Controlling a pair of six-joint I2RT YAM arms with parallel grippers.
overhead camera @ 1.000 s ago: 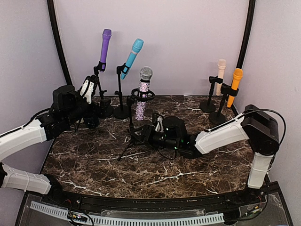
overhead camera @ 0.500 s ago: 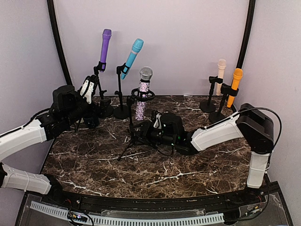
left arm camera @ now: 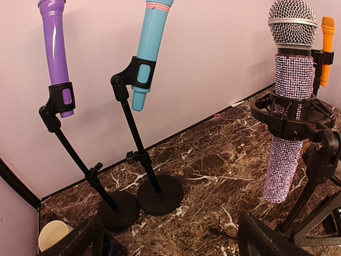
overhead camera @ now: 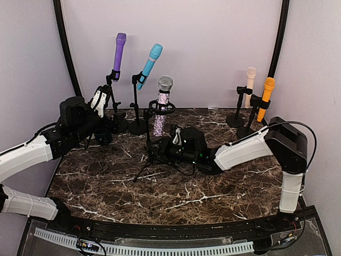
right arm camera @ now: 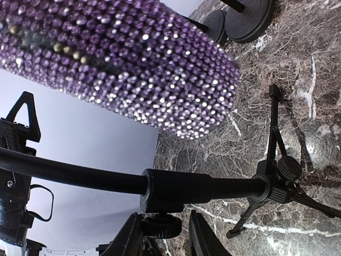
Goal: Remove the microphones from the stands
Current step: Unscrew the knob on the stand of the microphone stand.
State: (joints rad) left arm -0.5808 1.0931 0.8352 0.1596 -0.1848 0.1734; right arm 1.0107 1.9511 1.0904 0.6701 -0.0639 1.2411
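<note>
My left gripper [overhead camera: 100,100] hangs wide open at far left, beside the purple plastic microphone [overhead camera: 119,53] and the sky-blue microphone [overhead camera: 149,65]. To its right the lilac rhinestone-covered microphone [overhead camera: 161,109] stands near upright, mesh head up, in the black tripod stand [overhead camera: 152,157]. My right gripper [right arm camera: 165,226] is nearer, low at the post beneath it, fingers either side; whether clamped, I cannot tell. With the cream microphone [overhead camera: 249,85] and orange microphone [overhead camera: 265,96], that makes five microphones, five stands

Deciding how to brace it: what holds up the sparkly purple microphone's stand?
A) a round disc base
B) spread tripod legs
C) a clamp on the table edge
B: below the sparkly purple microphone, the stand ends in thin, spread tripod legs resting on the tabletop.
</note>
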